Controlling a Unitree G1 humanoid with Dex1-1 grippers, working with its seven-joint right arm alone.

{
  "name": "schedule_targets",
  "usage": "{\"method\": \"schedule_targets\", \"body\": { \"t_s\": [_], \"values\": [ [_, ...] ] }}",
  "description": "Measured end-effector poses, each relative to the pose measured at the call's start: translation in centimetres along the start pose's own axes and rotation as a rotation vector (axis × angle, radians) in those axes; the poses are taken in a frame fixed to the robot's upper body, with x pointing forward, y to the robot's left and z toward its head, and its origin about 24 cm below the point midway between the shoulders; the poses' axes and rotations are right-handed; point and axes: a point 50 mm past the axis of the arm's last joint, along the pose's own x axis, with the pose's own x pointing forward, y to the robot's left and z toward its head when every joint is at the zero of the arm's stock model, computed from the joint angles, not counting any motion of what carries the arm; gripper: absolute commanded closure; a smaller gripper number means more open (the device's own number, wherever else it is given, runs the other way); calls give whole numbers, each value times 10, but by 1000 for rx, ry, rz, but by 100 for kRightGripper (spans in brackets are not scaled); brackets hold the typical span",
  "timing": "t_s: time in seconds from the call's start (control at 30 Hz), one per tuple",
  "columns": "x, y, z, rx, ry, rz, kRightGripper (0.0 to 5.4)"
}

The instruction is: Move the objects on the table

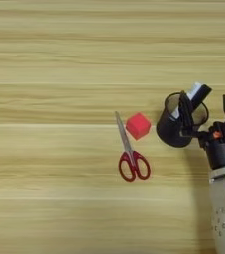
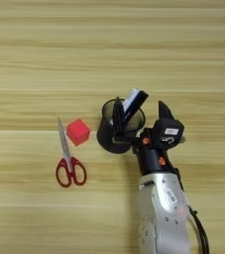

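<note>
Right gripper (image 2: 140,119) at the black wire-mesh cylindrical pen cup (image 2: 115,134) on the light wood worktop (image 2: 109,49).

One black finger (image 2: 118,119) reaches down inside the cup's mouth while the other finger (image 2: 164,110) stands well clear outside its rim, so the fingers are spread and clamp nothing. A thin flat white ruler-like strip (image 2: 132,100) sticks out of the cup just beyond the inner finger. A small red cube (image 2: 78,132) sits left of the cup, with red-handled scissors (image 2: 68,158) beside it. The right eye view shows more of the silver forearm (image 2: 163,208); the left eye view cuts it off at the edge.
</note>
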Motion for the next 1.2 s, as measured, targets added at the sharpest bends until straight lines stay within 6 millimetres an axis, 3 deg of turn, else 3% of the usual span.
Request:
{"method": "schedule_targets", "body": {
  "t_s": [1.2],
  "values": [
    [0,-2,-1,46,20,-9,2]
  ]
}}
